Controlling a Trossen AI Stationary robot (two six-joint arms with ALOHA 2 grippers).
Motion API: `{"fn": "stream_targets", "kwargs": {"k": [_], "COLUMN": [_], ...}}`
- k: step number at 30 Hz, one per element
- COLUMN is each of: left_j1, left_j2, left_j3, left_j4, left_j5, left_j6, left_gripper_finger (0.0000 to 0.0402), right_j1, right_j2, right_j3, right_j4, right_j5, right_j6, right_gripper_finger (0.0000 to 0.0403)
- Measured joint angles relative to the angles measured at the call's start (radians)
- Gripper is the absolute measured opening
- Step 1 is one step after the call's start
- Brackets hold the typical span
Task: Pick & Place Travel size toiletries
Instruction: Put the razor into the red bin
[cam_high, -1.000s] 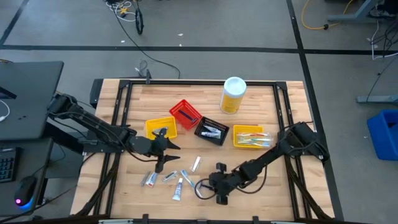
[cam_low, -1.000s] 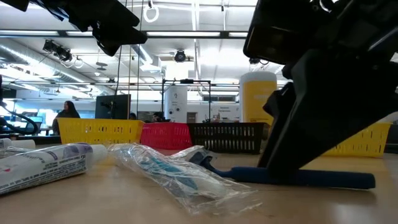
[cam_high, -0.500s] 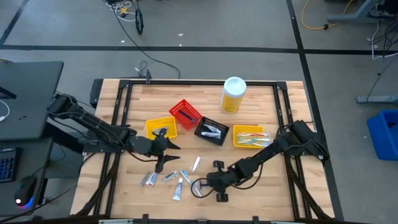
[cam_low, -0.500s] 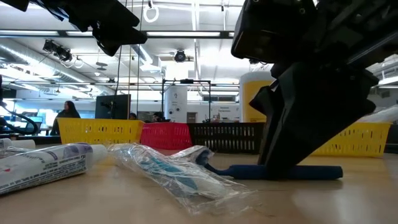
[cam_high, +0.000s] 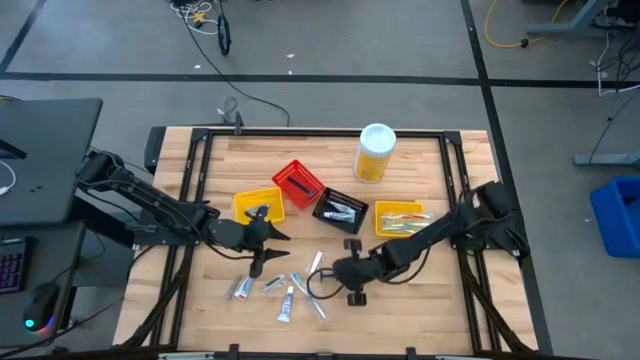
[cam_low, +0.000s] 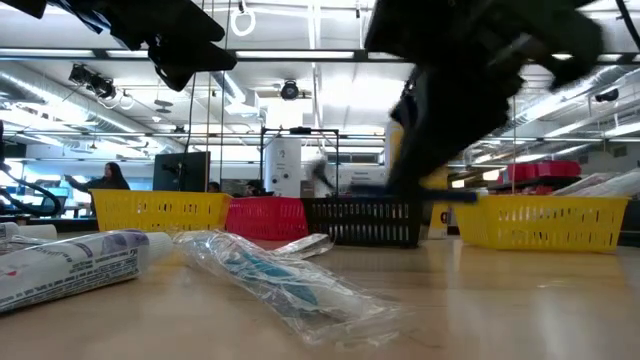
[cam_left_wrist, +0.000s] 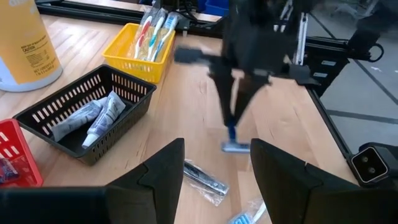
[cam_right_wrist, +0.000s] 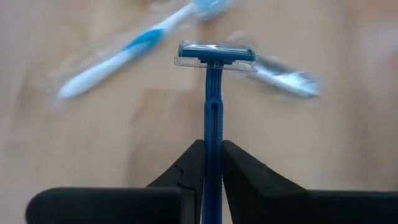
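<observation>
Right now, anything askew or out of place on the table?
Nothing damaged or spilled. Loose wrapped toothbrushes and tubes lie scattered at odd angles near the front edge, unsorted. The right claw is shut on a blue razor, held above the table.

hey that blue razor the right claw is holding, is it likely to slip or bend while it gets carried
The blue razor looks like stiff, light plastic, so bending seems unlikely. The right claw pinches only its thin handle, so it might swivel. Its head sticks out unsupported and could snag.
</observation>
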Motion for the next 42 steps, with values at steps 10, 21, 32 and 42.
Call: {"fn": "stream_targets", "kwargs": {"k": [10, 21, 32, 42], "left_j1": [0.0, 0.0, 0.027, 0.024], "left_j2": [0.0, 0.0, 0.012, 0.154], "left_j3": [0.0, 0.0, 0.0, 0.0], "left_j4": [0.006, 0.001, -0.033, 0.248], "left_j5": [-0.049, -0.081, -0.399, -0.435], "left_j6": [-0.003, 0.002, -0.283, -0.074], "left_gripper_finger": [0.0194, 0.0194, 0.0194, 0.0194], "right_j1": [-0.203, -0.444, -0.382, -0.316], "right_j2": [-0.109, -0.097, -0.098, -0.264], "right_j3": [0.002, 0.004, 0.004, 0.004], "right_j4": [-0.013, 0.236, 0.333, 0.368], "right_j5": [0.306, 0.111, 0.049, -0.022], "right_j6": [-0.138, -0.136, -0.163, -0.146], "right_gripper_finger": [0.0052, 0.0052, 0.0052, 0.0052]}}
